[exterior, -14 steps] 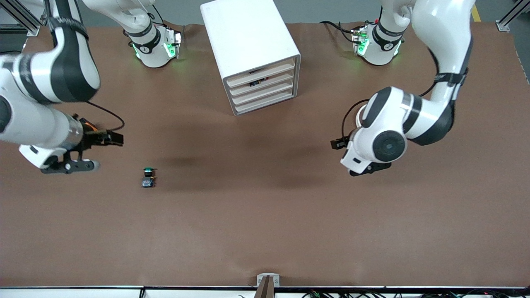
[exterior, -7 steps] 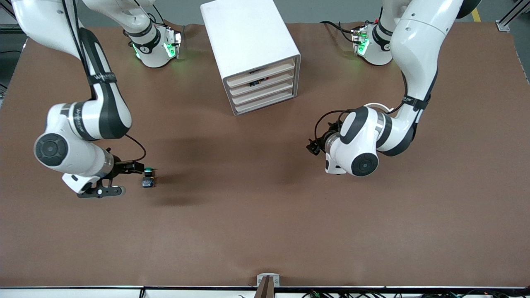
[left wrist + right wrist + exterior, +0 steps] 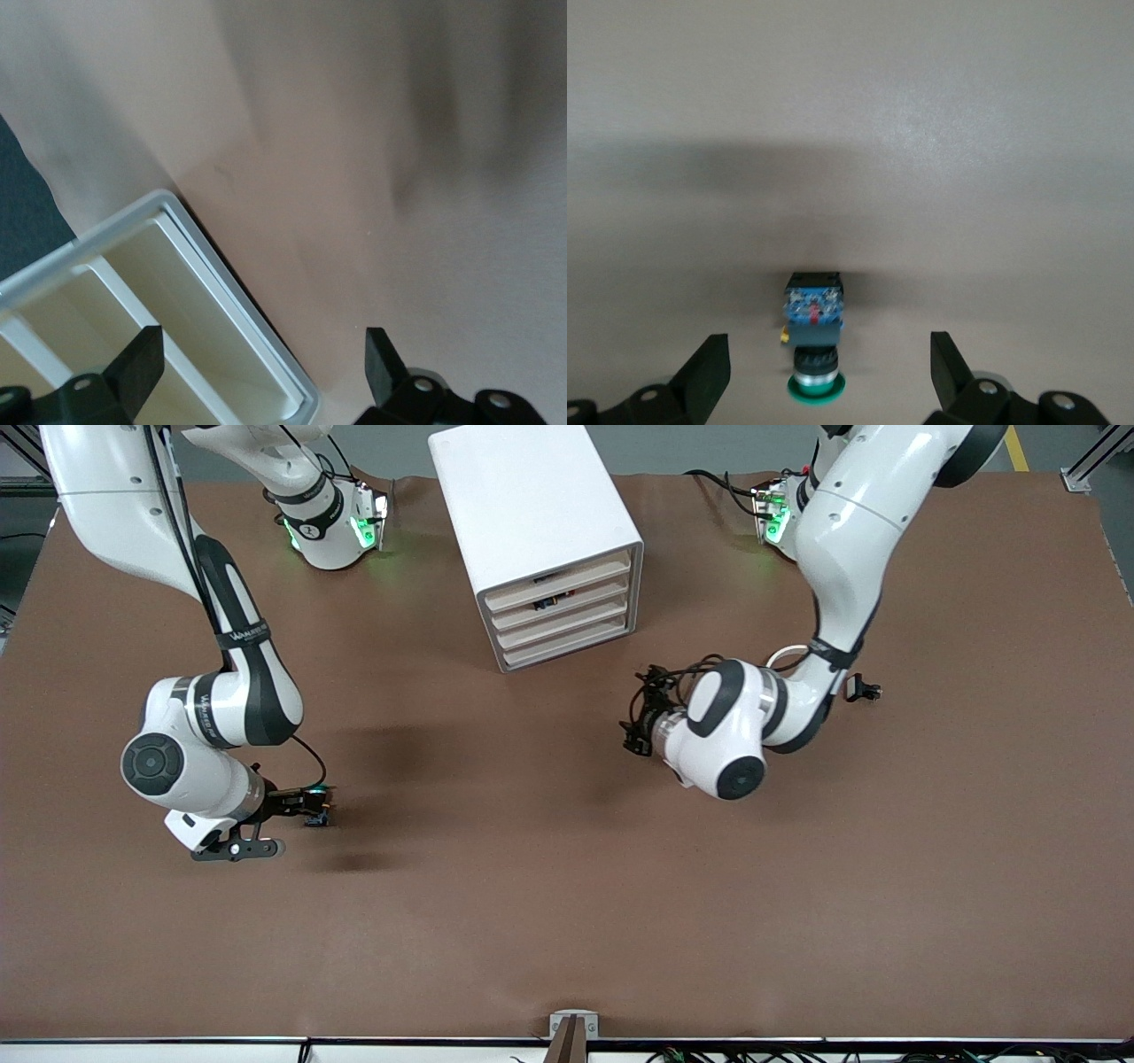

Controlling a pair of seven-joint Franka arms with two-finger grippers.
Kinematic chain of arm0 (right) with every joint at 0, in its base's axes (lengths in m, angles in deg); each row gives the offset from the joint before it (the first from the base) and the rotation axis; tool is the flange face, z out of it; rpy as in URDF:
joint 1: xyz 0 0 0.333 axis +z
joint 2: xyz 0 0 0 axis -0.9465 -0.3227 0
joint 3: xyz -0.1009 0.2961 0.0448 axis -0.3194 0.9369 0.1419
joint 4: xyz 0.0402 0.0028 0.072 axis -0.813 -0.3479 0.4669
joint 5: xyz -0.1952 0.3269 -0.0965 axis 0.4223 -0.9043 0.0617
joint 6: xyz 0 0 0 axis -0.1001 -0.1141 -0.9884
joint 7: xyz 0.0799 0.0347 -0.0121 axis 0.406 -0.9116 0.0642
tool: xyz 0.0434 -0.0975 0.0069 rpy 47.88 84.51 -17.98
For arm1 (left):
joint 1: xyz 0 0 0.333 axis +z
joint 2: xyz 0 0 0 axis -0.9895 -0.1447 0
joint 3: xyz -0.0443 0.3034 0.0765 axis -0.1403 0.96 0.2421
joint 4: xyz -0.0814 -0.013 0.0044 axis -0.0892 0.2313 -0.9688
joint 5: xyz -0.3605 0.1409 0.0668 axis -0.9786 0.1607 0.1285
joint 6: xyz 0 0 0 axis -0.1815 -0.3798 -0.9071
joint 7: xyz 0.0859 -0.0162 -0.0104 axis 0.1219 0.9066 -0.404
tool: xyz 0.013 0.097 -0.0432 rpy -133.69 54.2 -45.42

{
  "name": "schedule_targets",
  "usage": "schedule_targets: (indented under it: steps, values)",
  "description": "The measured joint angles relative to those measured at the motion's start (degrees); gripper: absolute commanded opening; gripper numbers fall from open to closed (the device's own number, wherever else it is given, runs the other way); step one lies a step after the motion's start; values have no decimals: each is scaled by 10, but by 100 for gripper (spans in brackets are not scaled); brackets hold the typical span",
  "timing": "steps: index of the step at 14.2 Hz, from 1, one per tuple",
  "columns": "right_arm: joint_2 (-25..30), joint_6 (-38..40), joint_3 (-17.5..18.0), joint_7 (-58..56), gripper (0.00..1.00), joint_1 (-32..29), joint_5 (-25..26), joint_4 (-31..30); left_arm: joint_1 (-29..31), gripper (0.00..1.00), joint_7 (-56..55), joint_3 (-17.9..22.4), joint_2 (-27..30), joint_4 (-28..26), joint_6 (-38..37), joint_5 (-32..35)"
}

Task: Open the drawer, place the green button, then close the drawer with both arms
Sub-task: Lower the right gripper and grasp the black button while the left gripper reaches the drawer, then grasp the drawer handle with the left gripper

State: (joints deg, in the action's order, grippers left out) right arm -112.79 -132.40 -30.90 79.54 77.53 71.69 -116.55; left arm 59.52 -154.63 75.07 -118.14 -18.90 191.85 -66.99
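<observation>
The white cabinet point(image 3: 532, 505) stands at the table's back middle with its four drawers point(image 3: 560, 613) all shut. The button point(image 3: 321, 811) lies on its side on the table toward the right arm's end. In the right wrist view its green cap point(image 3: 816, 387) points to the picture's bottom edge. My right gripper point(image 3: 306, 804) is above the button, open and not touching it. My left gripper point(image 3: 636, 722) is open and empty over the table by the cabinet's lower front corner point(image 3: 297, 403).
The brown table point(image 3: 567, 921) is bare nearer the camera. A small black piece point(image 3: 864, 689) shows beside the left arm's forearm. The arm bases point(image 3: 332, 527) stand on either side of the cabinet. Dark items show through the upper two drawer fronts.
The right gripper has come down and across to hover above the button. The left gripper has swung in toward the cabinet's front. The button and drawers have not moved.
</observation>
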Motion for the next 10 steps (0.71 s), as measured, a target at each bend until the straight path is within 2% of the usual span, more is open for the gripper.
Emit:
schedule_targets:
  steps: [4, 10]
  values:
    - [-25, -67, 1, 0, 100, 0, 0, -31, -49, 100, -84, 0, -20, 0, 12, -40]
    - [-42, -117, 1, 0, 99, 0, 0, -51, -65, 100, -116, 0, -43, 0, -5, -138]
